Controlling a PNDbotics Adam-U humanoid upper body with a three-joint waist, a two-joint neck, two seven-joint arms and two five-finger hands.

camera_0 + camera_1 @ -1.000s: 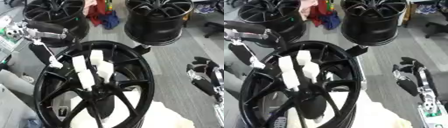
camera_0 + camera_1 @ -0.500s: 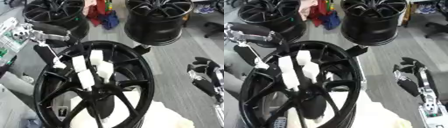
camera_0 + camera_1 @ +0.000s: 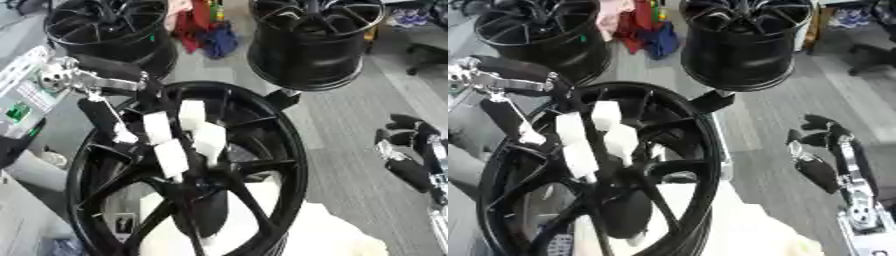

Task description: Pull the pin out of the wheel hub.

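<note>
- At the near edge a white cloth point(image 3: 289, 230) lies under the lower rim of the wheel hub point(image 3: 289, 165); the hub is a large black spoked wheel that fills the near left and centre of the scene, tilted, with its open face towards the camera.
- The left hand point(image 3: 188, 137) reaches in from the far left and lies over the hub's far left rim; its fingers point(image 3: 171, 159) are spread apart and point down towards the centre; whether they pinch anything cannot be told, and the pin itself cannot be made out among the spokes.
- The left arm's silver joint point(image 3: 66, 80) sits just beyond the hub's far left rim, with a black link hanging from it beside the rim.
- The right hand point(image 3: 820, 155) rests idle at the right, well apart from the hub, over the grey floor point(image 3: 350, 130); its black fingers are relaxed and lightly curved, holding nothing.
- Further off stand two more black wheels, one at far left point(image 3: 109, 30) and one at far centre-right point(image 3: 315, 40); between them lies a heap of red and blue cloth point(image 3: 206, 35).
</note>
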